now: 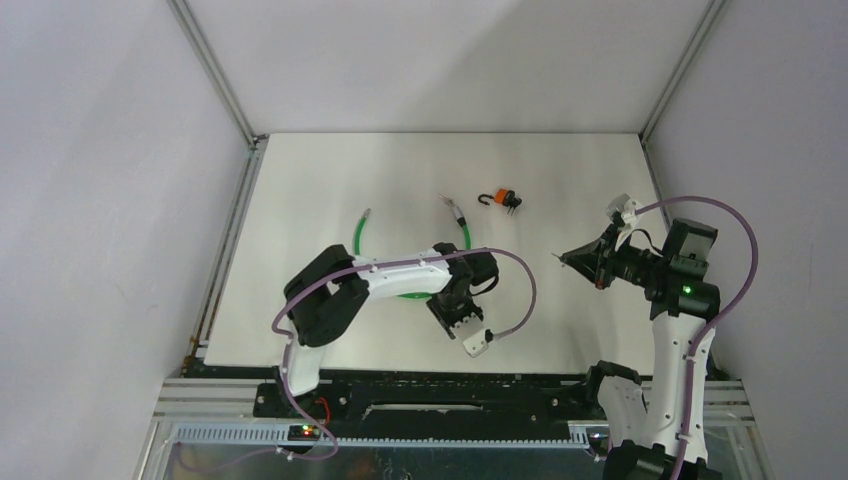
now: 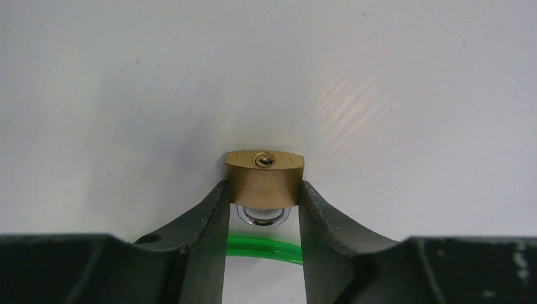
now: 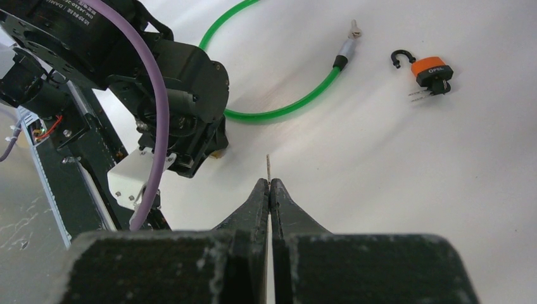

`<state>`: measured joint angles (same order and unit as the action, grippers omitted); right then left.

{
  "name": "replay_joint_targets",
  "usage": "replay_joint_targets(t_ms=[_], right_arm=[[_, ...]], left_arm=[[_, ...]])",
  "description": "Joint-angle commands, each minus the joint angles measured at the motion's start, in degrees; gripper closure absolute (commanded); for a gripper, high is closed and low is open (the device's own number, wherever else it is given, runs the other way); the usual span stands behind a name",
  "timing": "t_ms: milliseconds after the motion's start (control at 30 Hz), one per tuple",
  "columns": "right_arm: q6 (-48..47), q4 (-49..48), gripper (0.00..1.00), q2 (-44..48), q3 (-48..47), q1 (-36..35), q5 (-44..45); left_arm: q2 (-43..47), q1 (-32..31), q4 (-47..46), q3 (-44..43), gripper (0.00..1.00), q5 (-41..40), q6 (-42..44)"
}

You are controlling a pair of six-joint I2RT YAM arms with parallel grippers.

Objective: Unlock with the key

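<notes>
- Near the middle of the white tabletop point(image 1: 300, 200), the left pincer point(image 2: 264, 190) grasps a small brass padlock point(image 2: 264, 176), with one dark finger point(image 2: 212, 215) pressed against each side of its body.
- The padlock's keyhole end sticks out past the fingertips. Its silver shackle point(image 2: 263, 218) sits back between the fingers.
- A green plastic-coated cable point(image 2: 266, 244) runs just by the shackle; whether it threads through cannot be told.
- To the right, the right pincer point(image 3: 269, 187) is clenched tight on a thin metal key point(image 3: 268, 166). The key's tip pokes out beyond the fingertips and points left toward the brass padlock, well apart from it.
- Farther back, the cable curves across the tabletop.
- An orange-and-black padlock point(image 1: 503, 199) with a hooked black shackle lies beyond it, apart from both pincers.
</notes>
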<state>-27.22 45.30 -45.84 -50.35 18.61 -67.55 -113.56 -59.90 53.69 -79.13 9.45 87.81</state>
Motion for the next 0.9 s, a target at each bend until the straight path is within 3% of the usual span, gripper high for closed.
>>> replay_joint_targets(t_ms=[0, 133, 400, 533, 633, 733, 867], right_arm=[[-0.3, -0.3, 1.0, 1.2, -0.1, 0.2, -1.1], [-1.1, -0.2, 1.0, 3.3, -0.1, 0.2, 0.0], [-4.7, -0.4, 1.0, 9.0, -0.2, -0.5, 0.6], [-13.9, 5.8, 1.0, 9.0, -1.7, -3.5, -1.1], [-17.6, 7.9, 1.0, 8.9, -2.7, -11.8, 5.0], [-17.4, 5.1, 1.0, 10.2, -2.7, -25.9, 16.8], [-20.5, 3.1, 1.0, 10.1, -2.7, -37.2, 24.1]], left_arm=[[2.2, 0.1, -3.7, 3.9, 0.87, 4.6, -5.7], [7.3, 3.1, -3.4, 4.3, 1.0, 11.4, -11.1], [19.5, 8.4, -3.3, 7.3, 1.0, 25.1, -24.8], [23.9, 9.5, -2.5, 7.1, 1.0, 29.2, -34.5], [26.3, 9.7, -1.7, 6.3, 1.0, 31.0, -40.6], [28.0, 10.3, -0.7, 4.8, 1.0, 32.8, -46.5], [28.3, 12.0, 1.4, 2.7, 1.0, 37.7, -48.5]])
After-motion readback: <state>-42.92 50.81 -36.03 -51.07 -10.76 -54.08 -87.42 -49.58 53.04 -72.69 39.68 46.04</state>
